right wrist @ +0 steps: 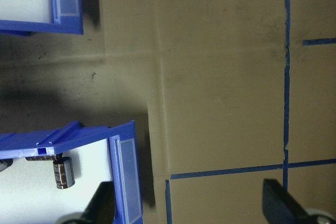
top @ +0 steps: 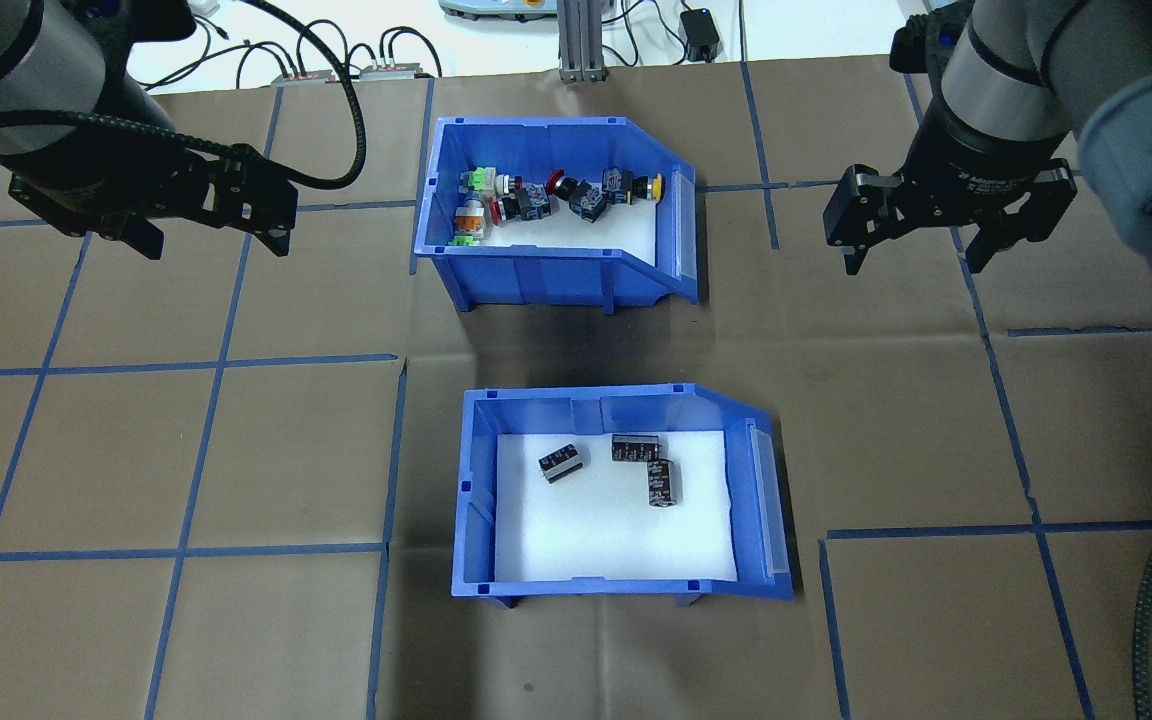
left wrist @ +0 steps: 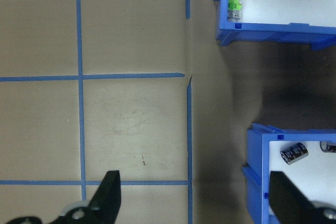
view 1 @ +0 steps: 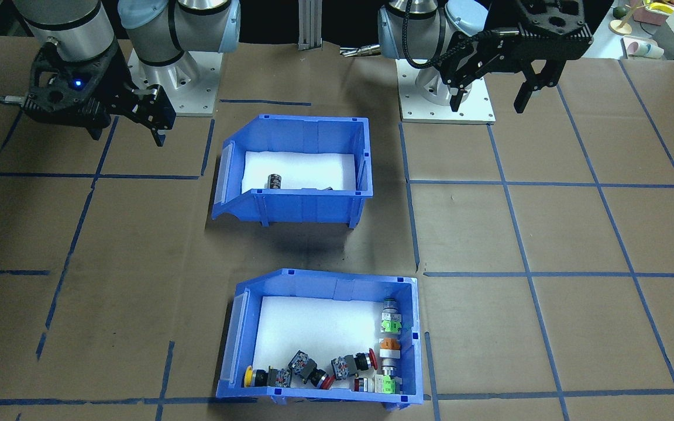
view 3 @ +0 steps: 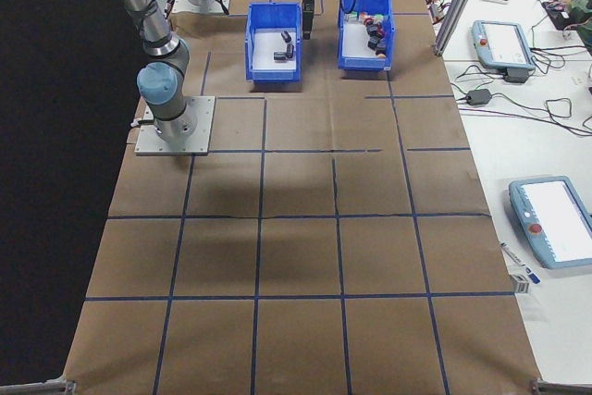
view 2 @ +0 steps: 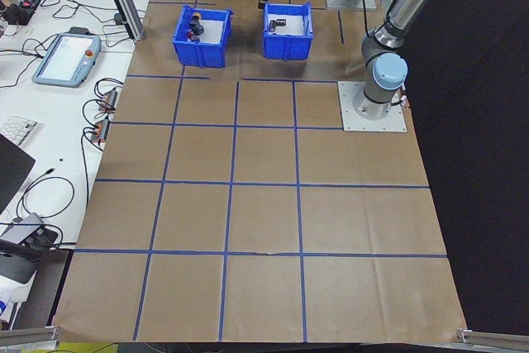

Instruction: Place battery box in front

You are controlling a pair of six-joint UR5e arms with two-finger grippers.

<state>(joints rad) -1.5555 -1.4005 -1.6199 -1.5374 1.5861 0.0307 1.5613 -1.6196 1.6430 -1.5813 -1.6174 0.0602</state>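
Note:
The battery box [top: 472, 500] is a blue bin with a white foam liner and three dark cylinders [top: 561, 463], standing nearer the robot's base; it also shows in the front-facing view [view 1: 290, 207]. My left gripper [top: 216, 245] hangs open and empty above the table, well off to the box's left and beyond it, and its wrist view catches the box's corner [left wrist: 257, 171]. My right gripper [top: 916, 265] is open and empty too, beyond the box's right side, with the box's sloped end [right wrist: 123, 171] in its wrist view.
An alike blue bin [top: 536, 280] with colourful push-button switches stands farther from the robot, directly beyond the battery box with a gap of brown paper between. Blue tape lines grid the table. An aluminium post [top: 576, 40] rises at the far edge.

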